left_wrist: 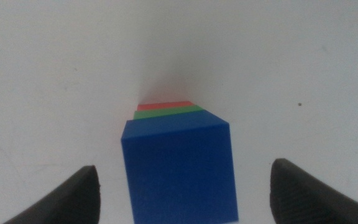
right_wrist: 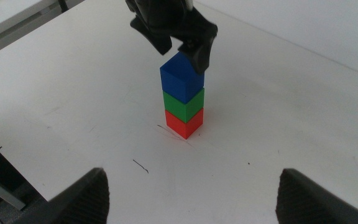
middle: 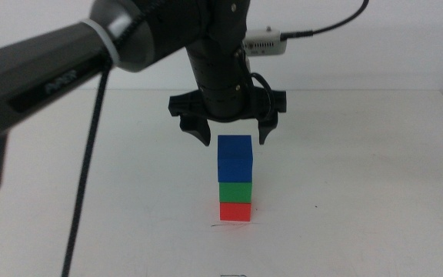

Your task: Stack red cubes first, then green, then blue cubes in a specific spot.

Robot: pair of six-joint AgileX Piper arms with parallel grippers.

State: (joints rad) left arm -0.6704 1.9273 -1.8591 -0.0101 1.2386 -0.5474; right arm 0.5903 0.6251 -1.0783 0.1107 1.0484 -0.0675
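Middle view shows the tower: red cube (middle: 235,211) on the tabletop (middle: 360,177), green cube (middle: 235,191) on it, blue cube (middle: 234,158) on top, all roughly in line. The red cube sits on the spot (middle: 233,225), a thin dark scribble showing just in front of its base. Directly above the blue cube hangs the left gripper (middle: 234,138), its jaws spread wide to either side of the cube's top and touching nothing. The left wrist view agrees: the blue cube (left_wrist: 179,168) lies between the open jaws with clear gaps, slivers of green (left_wrist: 166,112) and red (left_wrist: 164,105) showing past it. The right gripper (right_wrist: 191,199) waits well back from the tower, jaws spread apart; the scribble there (right_wrist: 166,129) is faint, perhaps partly covered.
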